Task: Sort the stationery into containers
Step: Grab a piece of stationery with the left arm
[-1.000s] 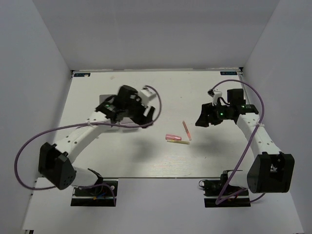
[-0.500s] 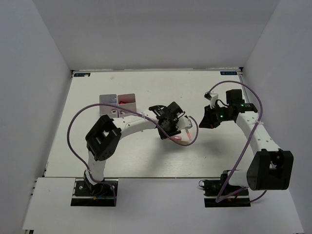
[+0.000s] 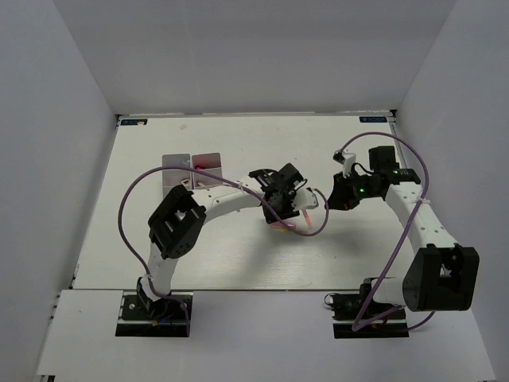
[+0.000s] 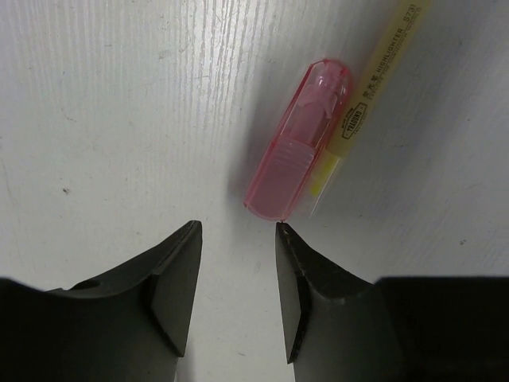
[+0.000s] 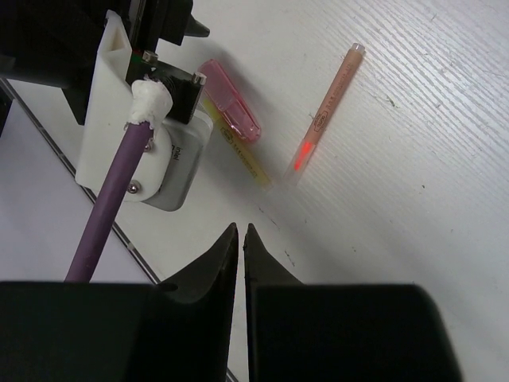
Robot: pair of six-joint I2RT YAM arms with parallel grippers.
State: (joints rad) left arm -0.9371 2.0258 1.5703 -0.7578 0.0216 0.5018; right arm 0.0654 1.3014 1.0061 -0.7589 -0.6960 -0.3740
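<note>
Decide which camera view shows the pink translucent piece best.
Left wrist: the pink piece sits large and sharp beside the yellow highlighter. Right wrist shows it smaller; top external barely shows it under the left pincer.

A white table (image 3: 119,247) with a fine wood grain filled the enclosure, boxed in by plain pale grey walls: a back wall (image 3: 254,56), a left wall (image 3: 48,159) and a right wall (image 3: 469,119). A small blue label (image 3: 135,122) marked its far left corner, another label (image 3: 372,119) the far right. A white ledge (image 3: 262,334) ran along the near edge. The light was even and diffuse.
</note>
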